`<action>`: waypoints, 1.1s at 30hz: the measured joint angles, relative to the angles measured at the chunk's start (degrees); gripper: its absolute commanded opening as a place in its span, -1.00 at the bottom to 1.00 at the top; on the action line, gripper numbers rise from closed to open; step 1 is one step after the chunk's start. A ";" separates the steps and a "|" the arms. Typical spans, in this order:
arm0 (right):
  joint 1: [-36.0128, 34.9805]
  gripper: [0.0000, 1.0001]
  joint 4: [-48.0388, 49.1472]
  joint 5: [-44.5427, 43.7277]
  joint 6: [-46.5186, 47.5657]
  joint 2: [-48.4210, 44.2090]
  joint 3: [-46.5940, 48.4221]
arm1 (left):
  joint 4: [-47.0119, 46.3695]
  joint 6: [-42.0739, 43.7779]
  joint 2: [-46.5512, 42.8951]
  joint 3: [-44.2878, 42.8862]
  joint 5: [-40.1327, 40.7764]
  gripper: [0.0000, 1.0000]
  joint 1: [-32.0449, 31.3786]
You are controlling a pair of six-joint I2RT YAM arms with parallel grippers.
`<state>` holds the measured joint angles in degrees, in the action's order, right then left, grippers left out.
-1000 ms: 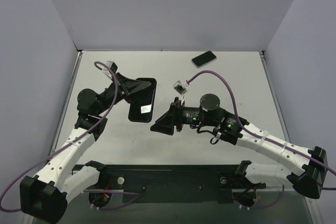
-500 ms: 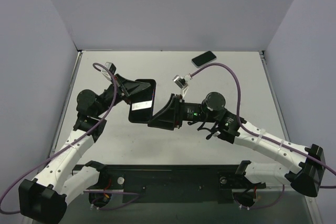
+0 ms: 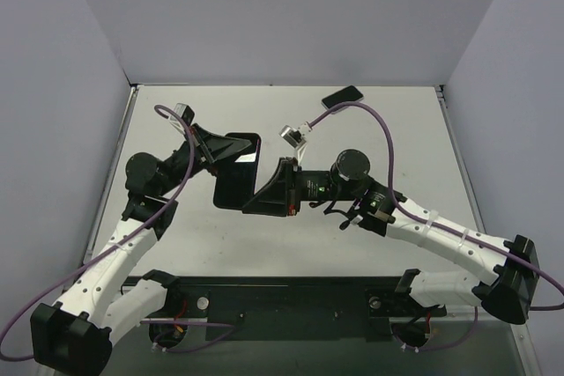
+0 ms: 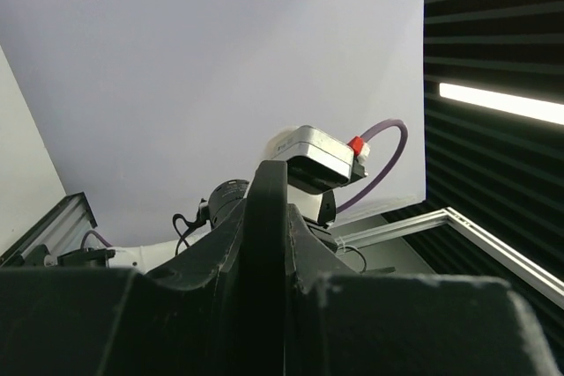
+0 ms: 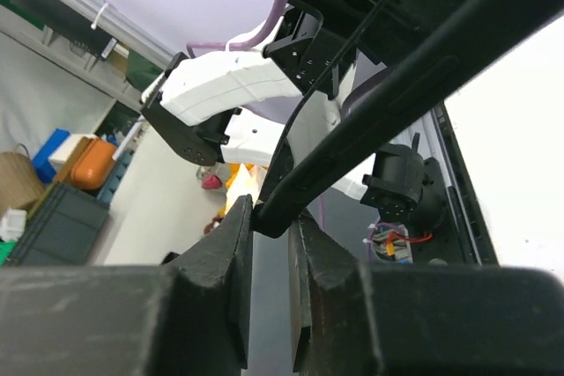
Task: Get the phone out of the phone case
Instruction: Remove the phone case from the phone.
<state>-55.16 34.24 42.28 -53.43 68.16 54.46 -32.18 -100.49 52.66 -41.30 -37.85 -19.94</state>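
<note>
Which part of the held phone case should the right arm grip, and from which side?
Its right long edge, from the right, as the right gripper does: the phone case is a thin slab and the left gripper holds its far end.

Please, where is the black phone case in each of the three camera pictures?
Top view: phone case, left of centre.
Left wrist: edge-on, a thin dark upright strip at bottom centre.
Right wrist: a dark bar slanting from bottom centre to upper right.
Shared landmark: purple cable, seen in all three.
</note>
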 measured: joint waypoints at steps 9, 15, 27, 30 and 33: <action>-3.15 -1.00 -20.48 -2.23 24.59 -0.02 11.89 | -0.90 -2.82 0.94 -2.36 -2.19 -1.00 -1.51; -5.03 -1.00 -30.71 -4.26 36.02 0.50 18.51 | -1.40 -5.90 0.83 -2.86 -0.92 -1.00 -3.34; -6.84 -1.00 -36.17 -16.00 40.11 0.00 19.89 | -2.86 -8.41 2.67 -1.77 2.49 -1.00 -3.98; -12.55 -1.00 -35.26 -34.18 41.27 -1.88 17.18 | -2.82 -8.33 2.69 -0.20 6.14 -1.00 -3.98; -17.97 -1.00 -33.57 -51.95 43.41 -2.10 16.04 | -2.14 -8.31 2.86 1.03 11.65 -1.00 -3.96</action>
<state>-73.12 0.67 -9.67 -10.02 66.06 70.50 -34.33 -108.79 55.53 -40.27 -26.20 -23.90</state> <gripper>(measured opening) 0.173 0.234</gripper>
